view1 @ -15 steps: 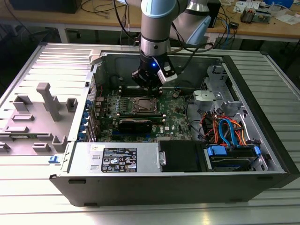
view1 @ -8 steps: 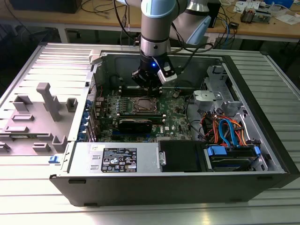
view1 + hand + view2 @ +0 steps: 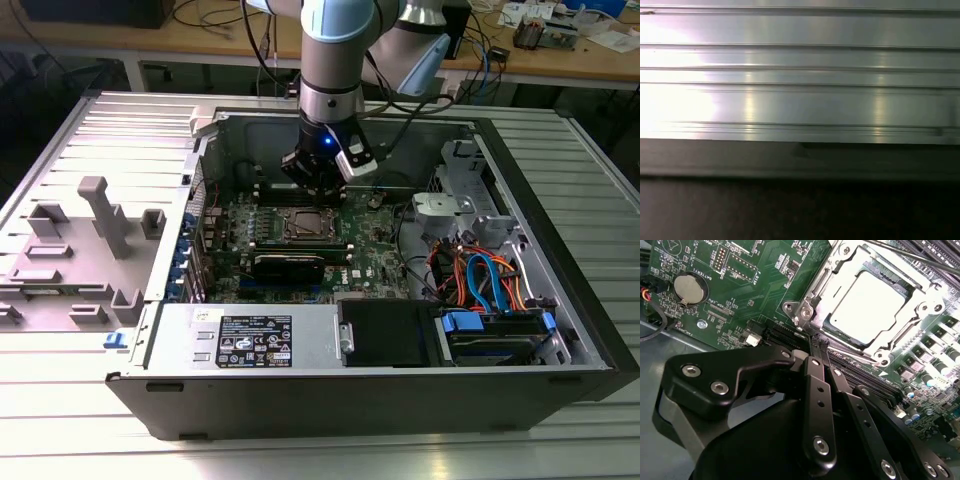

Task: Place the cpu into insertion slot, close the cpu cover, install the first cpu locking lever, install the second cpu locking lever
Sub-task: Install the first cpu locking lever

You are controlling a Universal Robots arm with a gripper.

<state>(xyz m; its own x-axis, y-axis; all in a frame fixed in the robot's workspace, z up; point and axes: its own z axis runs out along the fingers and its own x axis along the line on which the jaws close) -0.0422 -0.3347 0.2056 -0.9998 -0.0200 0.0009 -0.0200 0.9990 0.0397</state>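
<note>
The gripper (image 3: 318, 188) hangs inside the open computer case (image 3: 560, 300), low over the green motherboard (image 3: 375, 245) and just behind the insertion slot (image 3: 305, 225) as the exterior view shows it. In the second wrist view the gripper (image 3: 812, 347) has its jaws pressed together and pinching nothing, their tips just beside one edge of the insertion slot (image 3: 875, 305).

The cpu (image 3: 867, 307) already lies flat in the slot, its pale metal top showing through the cut-out of the cpu cover (image 3: 837, 270). The cover appears to lie down over the chip, framing it on all sides. A thin wire lever (image 3: 850, 352) runs along the slot edge nearest the jaws, its long axis parallel to that edge and across the line of the jaws; whether it is latched cannot be told.

So the slot holds the chip, and the case holds the board, a power supply (image 3: 250, 340) and a bundle of orange and blue cables (image 3: 480, 275). The case rests on a ribbed metal worktop (image 3: 90, 440).
</note>
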